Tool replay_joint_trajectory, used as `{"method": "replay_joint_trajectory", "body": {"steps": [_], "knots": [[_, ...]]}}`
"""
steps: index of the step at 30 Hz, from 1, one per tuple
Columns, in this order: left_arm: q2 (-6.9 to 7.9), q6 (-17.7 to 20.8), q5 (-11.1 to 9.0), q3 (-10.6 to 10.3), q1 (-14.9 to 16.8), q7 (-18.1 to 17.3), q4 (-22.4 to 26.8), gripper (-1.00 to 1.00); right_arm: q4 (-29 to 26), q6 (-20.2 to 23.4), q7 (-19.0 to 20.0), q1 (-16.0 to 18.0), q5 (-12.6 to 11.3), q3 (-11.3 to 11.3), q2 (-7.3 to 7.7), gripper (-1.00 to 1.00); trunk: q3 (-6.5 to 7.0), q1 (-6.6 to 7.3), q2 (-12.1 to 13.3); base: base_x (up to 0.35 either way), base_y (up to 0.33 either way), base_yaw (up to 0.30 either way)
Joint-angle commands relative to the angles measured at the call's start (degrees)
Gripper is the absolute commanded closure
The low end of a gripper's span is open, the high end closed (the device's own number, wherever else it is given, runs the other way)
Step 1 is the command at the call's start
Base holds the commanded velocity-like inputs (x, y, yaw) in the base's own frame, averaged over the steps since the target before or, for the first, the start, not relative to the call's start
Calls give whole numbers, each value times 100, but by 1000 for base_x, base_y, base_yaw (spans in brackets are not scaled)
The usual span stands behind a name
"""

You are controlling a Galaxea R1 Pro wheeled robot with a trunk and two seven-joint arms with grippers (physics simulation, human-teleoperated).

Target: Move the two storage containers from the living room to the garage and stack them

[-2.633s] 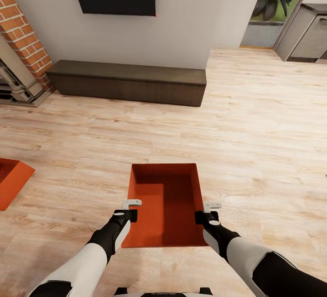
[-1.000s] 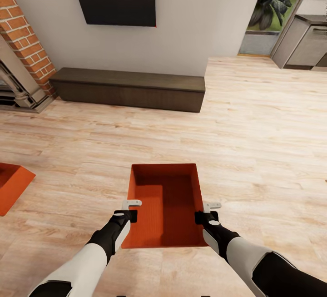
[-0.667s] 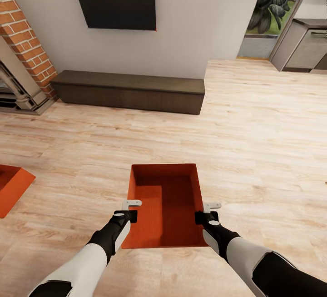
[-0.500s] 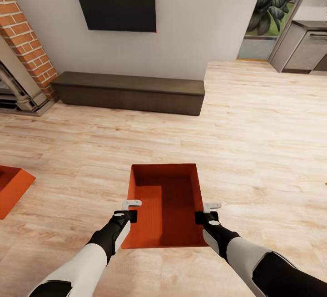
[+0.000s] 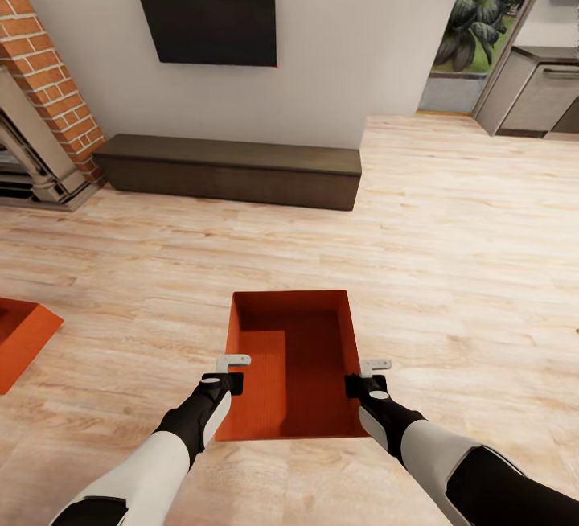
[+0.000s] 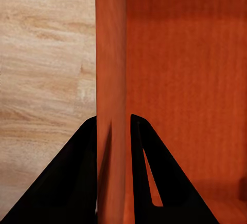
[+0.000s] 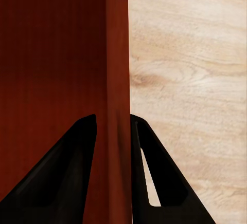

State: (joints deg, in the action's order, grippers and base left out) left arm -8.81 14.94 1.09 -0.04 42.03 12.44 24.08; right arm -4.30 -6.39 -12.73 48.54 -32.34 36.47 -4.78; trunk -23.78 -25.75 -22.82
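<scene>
An orange-red storage container (image 5: 291,361) hangs in front of me above the living room's wood-plank floor, open side up and empty. My left gripper (image 5: 227,373) is shut on its left wall and my right gripper (image 5: 363,375) on its right wall. In the left wrist view the thin wall (image 6: 110,70) runs between the two dark fingers (image 6: 72,178) of the left gripper (image 6: 113,126). In the right wrist view the right gripper (image 7: 113,126) pinches the other wall (image 7: 117,54) the same way. The second storage container (image 5: 16,341) lies on the planks at the far left, partly cut off.
A long dark low cabinet (image 5: 229,168) stands against the white wall under a black panel (image 5: 205,11). The red brick fireplace (image 5: 40,76) is at the left. At the far right are a glass door with plants (image 5: 474,19) and a grey cabinet (image 5: 539,88). Wood floor stretches right.
The camera has shifted, so more of the wall and black panel shows and the cabinet sits lower. Both grippers keep the same hold on the container.
</scene>
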Motion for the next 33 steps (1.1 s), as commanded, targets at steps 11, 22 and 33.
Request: {"method": "replay_joint_trajectory", "body": {"steps": [11,22,33], "knots": [[2,45,41,-5,-2,52,-120,100,-45,-187,-19,7,29,-148,0,100,90,-3,-9,0,0,0],[2,44,45,-5,-2,57,-122,100,-45,-187,-19,7,27,-148,1,100,187,-3,-9,0,0,0],[2,47,42,6,-2,57,-121,100,-45,-187,-19,7,28,-148,-2,100,285,-3,-9,0,0,0]]}}
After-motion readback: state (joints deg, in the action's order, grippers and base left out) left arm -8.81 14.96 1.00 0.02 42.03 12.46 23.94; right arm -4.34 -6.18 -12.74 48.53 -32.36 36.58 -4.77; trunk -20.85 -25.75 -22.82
